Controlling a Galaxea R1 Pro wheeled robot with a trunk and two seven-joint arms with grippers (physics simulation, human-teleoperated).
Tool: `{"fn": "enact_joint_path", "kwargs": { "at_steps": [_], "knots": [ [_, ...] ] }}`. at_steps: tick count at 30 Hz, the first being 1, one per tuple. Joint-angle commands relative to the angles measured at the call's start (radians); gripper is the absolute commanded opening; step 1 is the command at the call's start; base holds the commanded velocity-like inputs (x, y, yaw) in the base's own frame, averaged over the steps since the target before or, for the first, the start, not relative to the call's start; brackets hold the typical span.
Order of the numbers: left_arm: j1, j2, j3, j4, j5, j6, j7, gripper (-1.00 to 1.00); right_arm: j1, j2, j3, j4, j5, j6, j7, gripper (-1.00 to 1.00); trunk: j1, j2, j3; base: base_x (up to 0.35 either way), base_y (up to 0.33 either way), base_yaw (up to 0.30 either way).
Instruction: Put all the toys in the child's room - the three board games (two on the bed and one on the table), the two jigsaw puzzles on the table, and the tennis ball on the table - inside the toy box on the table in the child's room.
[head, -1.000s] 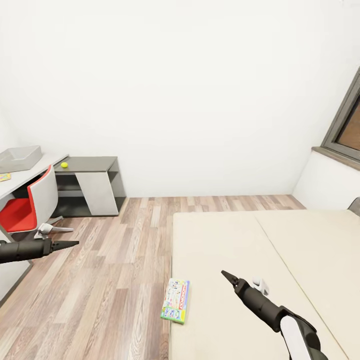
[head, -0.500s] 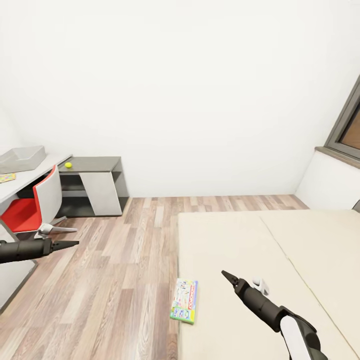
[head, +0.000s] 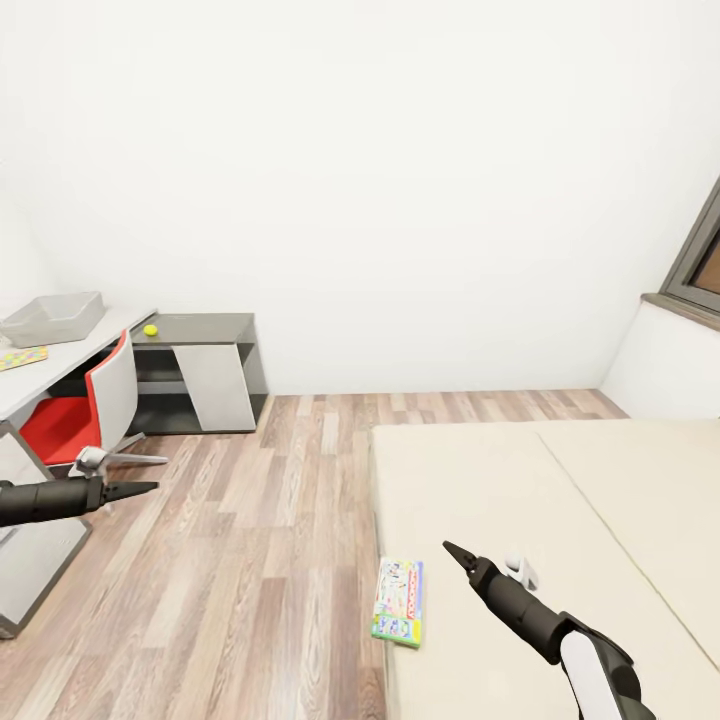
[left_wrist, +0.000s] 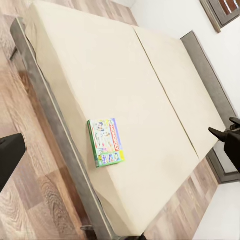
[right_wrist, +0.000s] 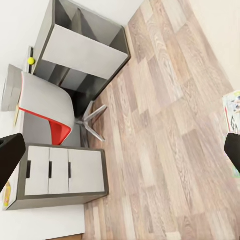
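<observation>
A green-edged, cartoon-covered board game (head: 398, 603) lies flat on the bed (head: 520, 500), close to its left edge; it also shows as the same board game (left_wrist: 105, 142) on the beige mattress. At the far left stands the table (head: 70, 350) with the pale grey toy box (head: 55, 318) and a jigsaw puzzle (head: 22, 357) on it. The tennis ball (head: 150, 330) rests on the lower dark grey section. My left gripper (head: 145, 488) hangs over the floor beside the chair, open and empty. My right gripper (head: 450, 549) hovers over the mattress right of the game, open and empty.
A red-and-white swivel chair (head: 85, 405) stands at the desk, with a grey drawer unit (right_wrist: 60, 170) beside it. Wood-plank floor (head: 260, 520) lies between desk and bed. A dark-framed window (head: 700, 260) sits at the right wall.
The whole picture has shifted: desk, bed and board game sit further right in the head view, so the camera has moved. Both arms keep the same pose.
</observation>
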Motion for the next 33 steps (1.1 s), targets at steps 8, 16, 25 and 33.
{"fn": "enact_joint_path", "kwargs": {
  "at_steps": [8, 16, 25, 33],
  "knots": [
    [-0.001, -0.001, 0.005, 0.0, -0.01, 0.011, -0.008, 1.0, -0.001, 0.001, -0.003, -0.001, -0.001, 0.008, 0.003, 1.0, 0.001, -0.002, -0.002, 0.0, 0.267, 0.0],
    [-0.001, -0.001, 0.005, 0.0, -0.01, 0.011, -0.008, 1.0, -0.001, 0.001, -0.003, -0.001, -0.001, 0.008, 0.003, 1.0, 0.001, -0.002, -0.002, 0.0, 0.269, 0.0],
    [-0.001, -0.001, 0.005, 0.0, -0.01, 0.011, -0.008, 1.0, -0.001, 0.001, -0.003, -0.001, -0.001, 0.008, 0.003, 1.0, 0.001, -0.002, -0.002, 0.0, 0.269, 0.0],
    [-0.001, -0.001, 0.005, 0.0, -0.01, 0.011, -0.008, 1.0, -0.001, 0.001, -0.003, -0.001, -0.001, 0.008, 0.003, 1.0, 0.001, -0.002, -0.002, 0.0, 0.269, 0.0]
  ]
}}
